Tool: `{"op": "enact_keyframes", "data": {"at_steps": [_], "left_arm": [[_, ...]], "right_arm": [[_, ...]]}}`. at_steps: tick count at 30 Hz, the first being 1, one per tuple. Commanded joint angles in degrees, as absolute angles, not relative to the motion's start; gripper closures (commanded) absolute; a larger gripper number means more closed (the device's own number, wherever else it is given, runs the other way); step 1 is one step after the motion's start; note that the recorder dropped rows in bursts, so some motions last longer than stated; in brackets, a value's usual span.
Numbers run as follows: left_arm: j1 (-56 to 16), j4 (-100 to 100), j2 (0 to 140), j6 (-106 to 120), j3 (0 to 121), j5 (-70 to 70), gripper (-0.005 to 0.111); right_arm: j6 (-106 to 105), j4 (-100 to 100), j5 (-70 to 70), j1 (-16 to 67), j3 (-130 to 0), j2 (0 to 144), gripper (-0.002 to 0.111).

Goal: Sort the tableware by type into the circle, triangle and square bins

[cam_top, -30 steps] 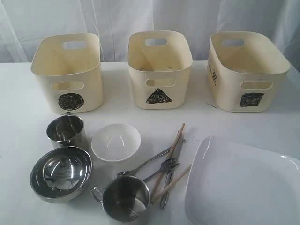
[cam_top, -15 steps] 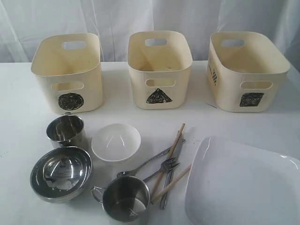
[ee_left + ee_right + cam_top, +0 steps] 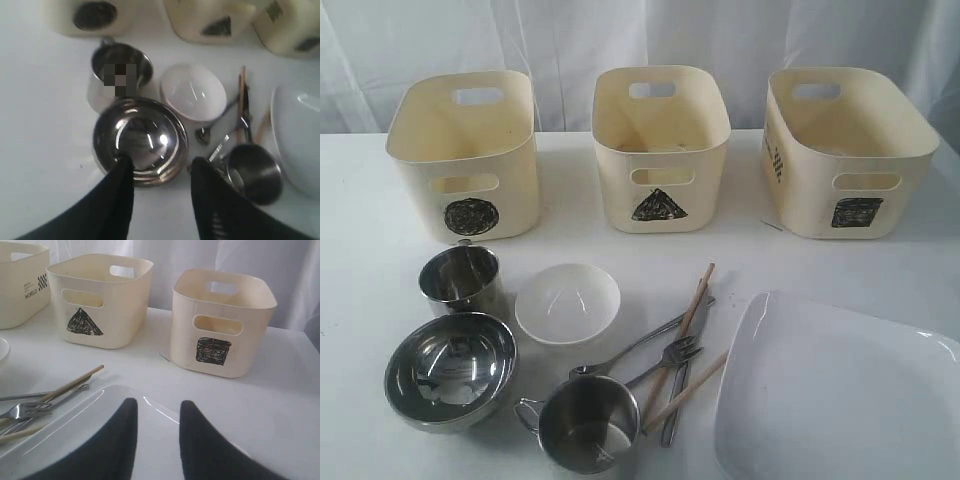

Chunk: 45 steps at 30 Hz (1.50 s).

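Nothing on the table has moved in the past second. The plate (image 3: 840, 390) lies at 4 o'clock. The circle bin (image 3: 465, 150), triangle bin (image 3: 660, 145) and square bin (image 3: 845, 150) span 10 to 2 o'clock. The left gripper (image 3: 161, 167), fingers spread, hovers over the steel bowl (image 3: 450, 370) at 8 o'clock. The right gripper (image 3: 155, 410), also spread, hangs over the plate. The white bowl (image 3: 567, 302), far mug (image 3: 462, 280), near mug (image 3: 588, 425) and cutlery (image 3: 682, 350) lie between.

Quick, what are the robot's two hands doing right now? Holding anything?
Left gripper: open, empty, facing the steel bowl.
Right gripper: open, empty, facing the white square plate.
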State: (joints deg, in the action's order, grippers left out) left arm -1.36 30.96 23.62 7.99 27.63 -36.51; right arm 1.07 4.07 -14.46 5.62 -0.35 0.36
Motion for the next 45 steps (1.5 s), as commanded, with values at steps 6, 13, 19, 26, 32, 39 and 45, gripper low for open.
{"op": "enact_keyframes", "data": {"at_steps": [6, 13, 19, 26, 32, 39, 45], "left_arm": [[-1.3, 32.9, 52.4, 19.9, 40.7, -43.7, 0.06], [-1.3, 31.0, 64.2, 24.2, 44.2, -44.5, 0.044], [-1.3, 31.0, 70.0, 27.6, 44.2, -44.1, 0.043], [-2.1, 31.2, 76.6, 29.9, 44.2, -41.6, 0.043], [-5.3, 30.7, 82.1, 31.1, 44.2, -36.0, 0.043], [-5.3, 27.4, 87.5, 31.8, 44.2, -32.3, 0.043], [-5.3, 27.5, 92.7, 32.4, 44.2, -29.7, 0.043]], "right_arm": [[1.3, 4.3, -14.1, 5.1, 0.0, 0.0, 0.08], [1.3, 4.3, -14.1, 5.1, 0.0, 0.0, 0.08], [1.3, 4.3, -14.1, 5.1, 0.0, 0.0, 0.08], [1.3, 4.3, -14.1, 5.1, 0.0, 0.0, 0.08], [1.3, 4.3, -14.1, 5.1, 0.0, 0.0, 0.08], [1.3, 4.3, -14.1, 5.1, 0.0, 0.0, 0.08], [1.3, 4.3, -14.1, 5.1, 0.0, 0.0, 0.08]]}}
